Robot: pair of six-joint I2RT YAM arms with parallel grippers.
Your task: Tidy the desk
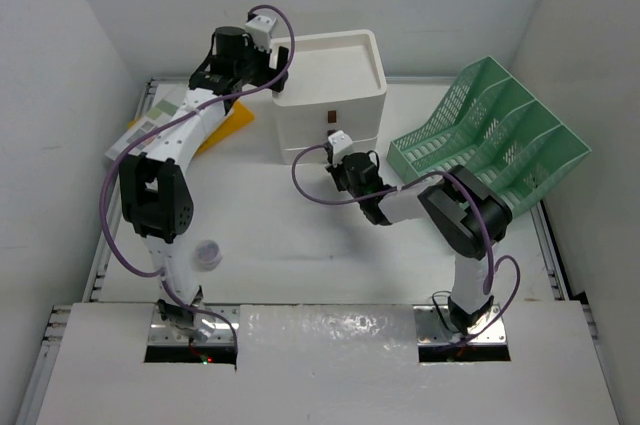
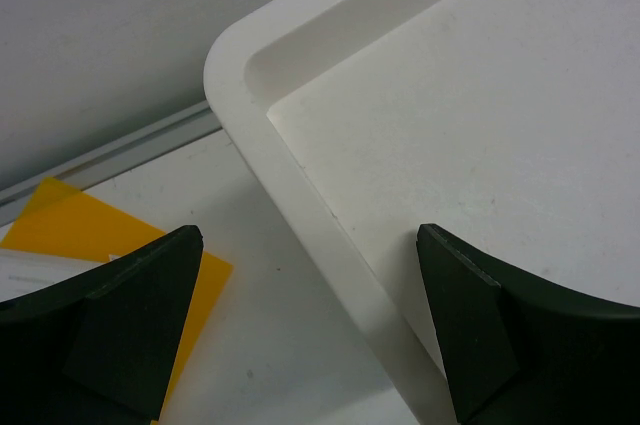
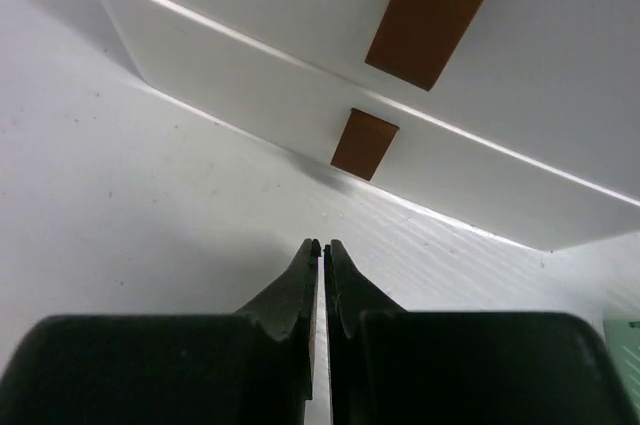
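Left gripper (image 2: 310,237): jaws wide, empty, above a corner of the white drawer unit (image 2: 450,125). Right gripper (image 3: 322,247): jaws pressed together, empty, low over the desk (image 3: 120,195), facing the drawers.
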